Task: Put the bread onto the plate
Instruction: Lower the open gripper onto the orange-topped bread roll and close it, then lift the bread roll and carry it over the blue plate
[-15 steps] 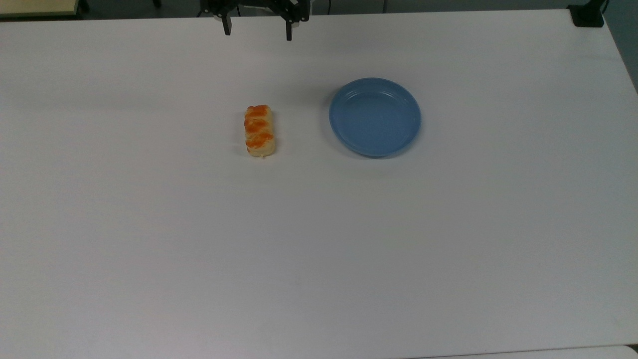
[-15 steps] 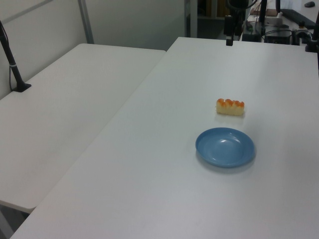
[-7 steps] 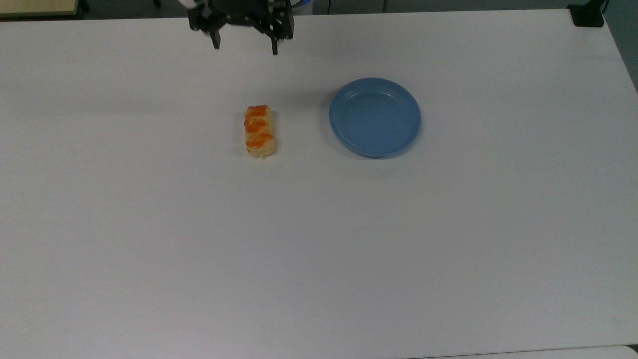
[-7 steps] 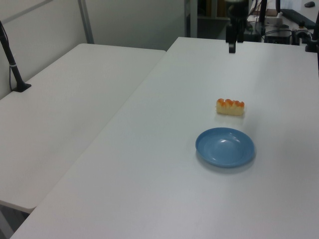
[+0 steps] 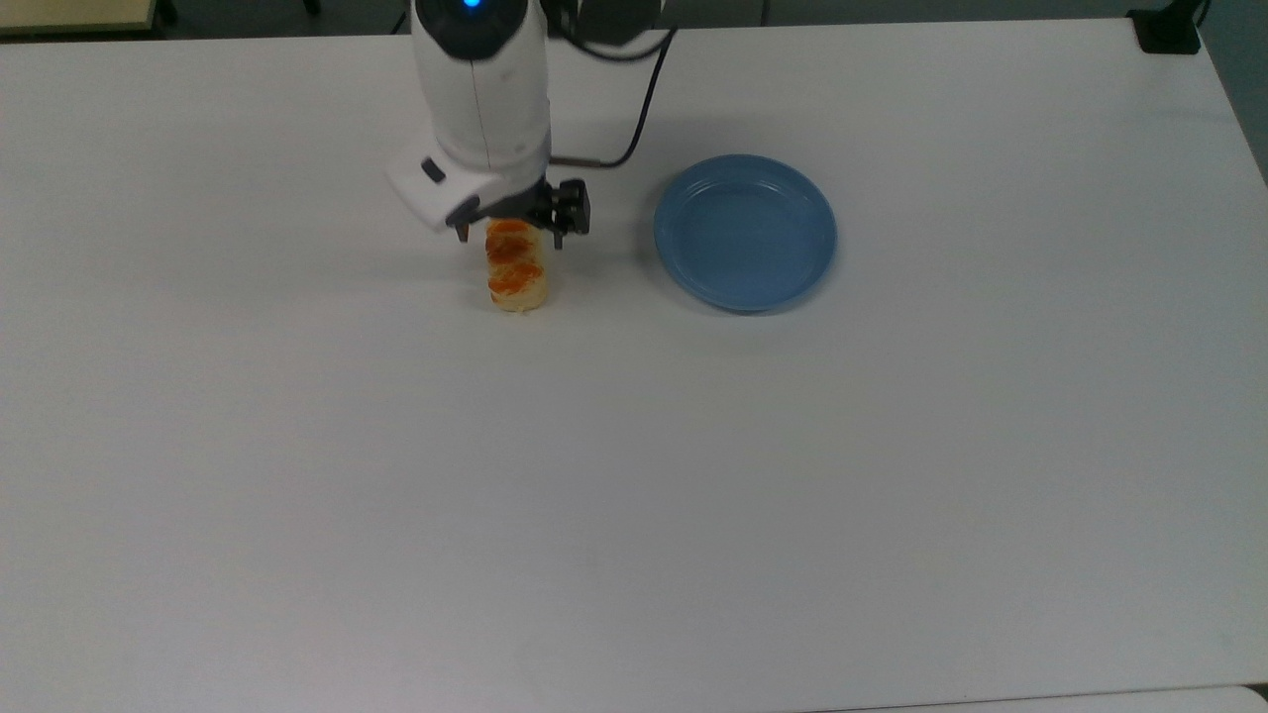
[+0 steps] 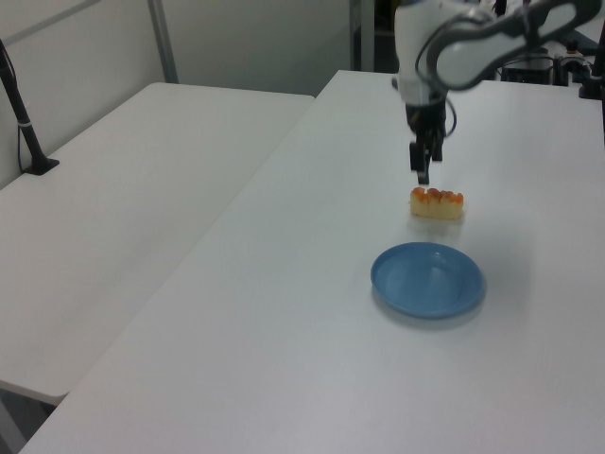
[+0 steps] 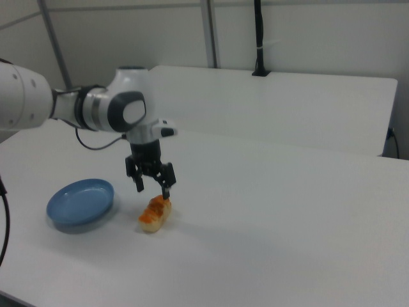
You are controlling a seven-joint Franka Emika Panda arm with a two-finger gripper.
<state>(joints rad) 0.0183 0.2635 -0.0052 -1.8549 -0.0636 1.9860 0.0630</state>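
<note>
Gripper lowered from high up to just above bread — jaws spread, empty; next descend, clamp, carry to plate.

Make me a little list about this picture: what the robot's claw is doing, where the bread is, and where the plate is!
gripper: open, hanging just above one end of the bread, not touching it
bread: lying flat on the white table, not picked up yet
plate: blue, with nothing on it, resting on the table to the top view's right of the bread, with a gap between them
job so far: bread not on the plate yet
</note>
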